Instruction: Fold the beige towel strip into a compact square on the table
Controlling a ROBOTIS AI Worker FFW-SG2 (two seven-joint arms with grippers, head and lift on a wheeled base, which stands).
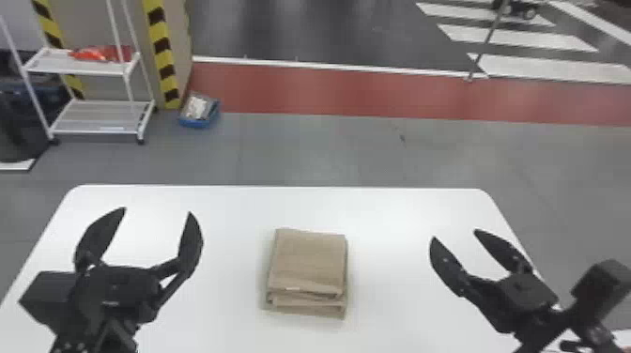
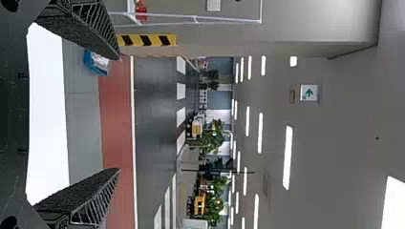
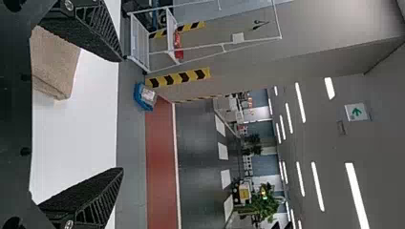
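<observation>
The beige towel strip (image 1: 307, 263) lies on the white tabletop (image 1: 399, 211), near the middle of its width, and it is folded into a compact, thick pad. Its upper face looks quite flat, and its shape is almost a square (a little longer from front to back, I would say). On the side which faces the robot, several folded layers are visible one above another, and the lower ones come out slightly beyond the top one.

The left pincer (image 1: 157, 211) is seen over the left part of the tabletop, well apart from the towel. Its two black fingers stand wide apart, with the tips directed away from the robot. The right pincer (image 1: 454, 234) is over the right part, also well apart from the towel, and it is turned somewhat toward the left. Its fingers are equally separated, and in the right wrist view a corner of the towel appears near one of them.

Beyond the tabletop, on the left, there is a white shelf cart (image 1: 77, 69) with a red item (image 1: 101, 53) on its upper shelf. Just beside the cart, a blue bin (image 1: 197, 124) stands on the grey floor (image 1: 319, 150).
</observation>
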